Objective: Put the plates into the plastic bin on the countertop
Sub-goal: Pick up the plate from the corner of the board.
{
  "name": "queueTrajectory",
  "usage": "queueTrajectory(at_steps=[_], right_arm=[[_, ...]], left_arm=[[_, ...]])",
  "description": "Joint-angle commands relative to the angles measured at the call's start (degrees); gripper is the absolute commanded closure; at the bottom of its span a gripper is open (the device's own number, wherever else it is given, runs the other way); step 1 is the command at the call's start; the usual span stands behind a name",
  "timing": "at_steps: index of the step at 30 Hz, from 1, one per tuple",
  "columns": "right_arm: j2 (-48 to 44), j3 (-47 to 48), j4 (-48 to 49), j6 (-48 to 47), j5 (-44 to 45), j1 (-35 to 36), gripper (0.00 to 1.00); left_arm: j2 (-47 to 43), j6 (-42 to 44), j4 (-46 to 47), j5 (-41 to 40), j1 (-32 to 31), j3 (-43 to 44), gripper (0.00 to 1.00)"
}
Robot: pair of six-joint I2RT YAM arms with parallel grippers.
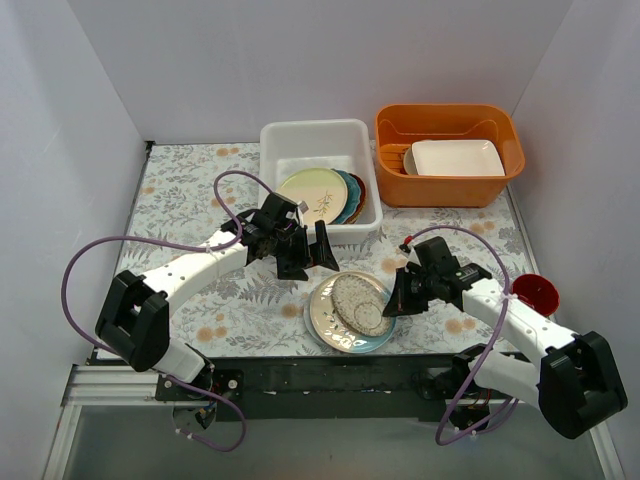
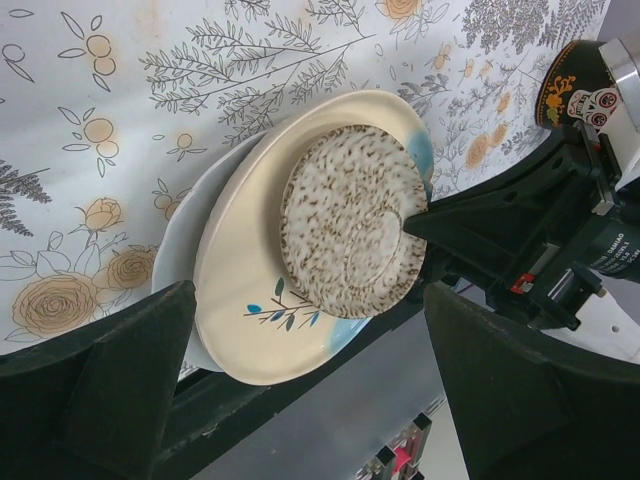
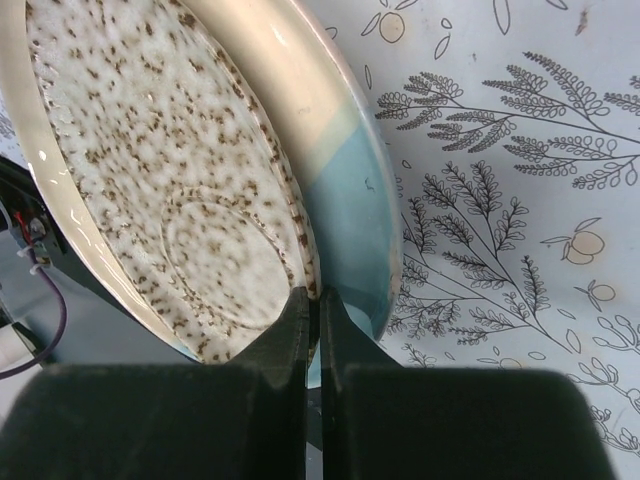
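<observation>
**Speckled plate**: oval, long axis running far left to near right. Brown-flecked face up, on top of a stack at the near centre of the countertop. Sits off-centre toward the stack's right side. Its right edge is raised off the plate below.

**Cream plate**: directly beneath, with a teal patch and a leaf sprig. A white plate shows under its left edge.

**Right gripper**: fingers pinched almost together on the right rim of the speckled plate.

**Left gripper**: spread wide and holding nothing, above the far-left edge of the stack, pointing down at it.

**Plastic bin**: far centre, long axis running near to far. Its near right part holds a pale green plate, a teal plate and a red-brown plate, overlapping.

**Orange tub**: right of the bin, holding a white rectangular dish.

**Red cup**: near right edge.
</observation>
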Motion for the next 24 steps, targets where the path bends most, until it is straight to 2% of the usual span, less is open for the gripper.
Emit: queueTrajectory(at_steps=[1,8,19,24], right_arm=[[-2.2,4.0,-0.4,0.6,-0.1,0.3,0.99],[-1.0,6.2,0.1,0.8,-0.7,0.3,0.99],[1.1,11.3,-1.4,0.3,0.2,0.7,0.99],[0.8,12.5,-3.0,0.1,0.9,0.7,0.99]], left_arm=[[-0.9,0.7,-0.8,-1.9,-0.2,2.7,0.02],[-2.5,1.8,-2.4,-2.8,1.7,1.7,0.02],[-6.6,3.9,0.5,8.0,13.2,-4.7,0.02],[-6.4,4.0,2.8,12.6,16.2,-6.6,0.02]])
